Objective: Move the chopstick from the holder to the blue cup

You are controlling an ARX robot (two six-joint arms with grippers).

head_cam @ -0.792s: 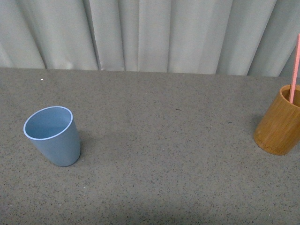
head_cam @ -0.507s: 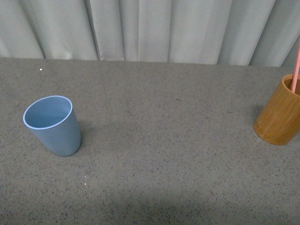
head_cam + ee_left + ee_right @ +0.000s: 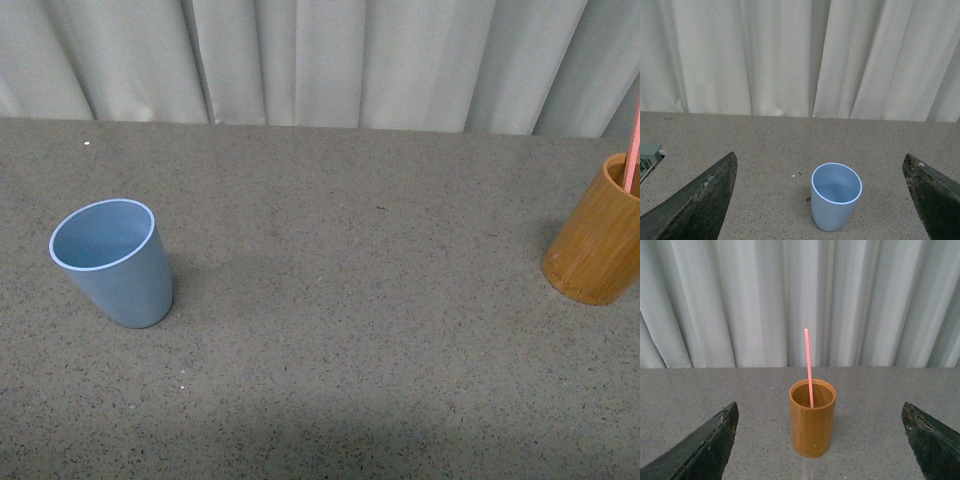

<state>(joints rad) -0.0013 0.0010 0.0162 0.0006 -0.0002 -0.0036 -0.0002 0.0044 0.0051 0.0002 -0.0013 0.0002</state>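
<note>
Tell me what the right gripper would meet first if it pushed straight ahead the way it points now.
Most likely the bamboo holder, which sits centred between the open jaws of the right gripper, with the pink chopstick standing in it. Nothing shows in between; the depth is unclear.

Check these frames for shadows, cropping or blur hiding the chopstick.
Front view: soft shadow along the near table edge; chopstick and holder cut by the frame edge. Right wrist view: sharp, whole chopstick shown. Left wrist view: cup sharp.

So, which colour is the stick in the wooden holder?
Pink-red; the chopstick shows best in the right wrist view.
</note>
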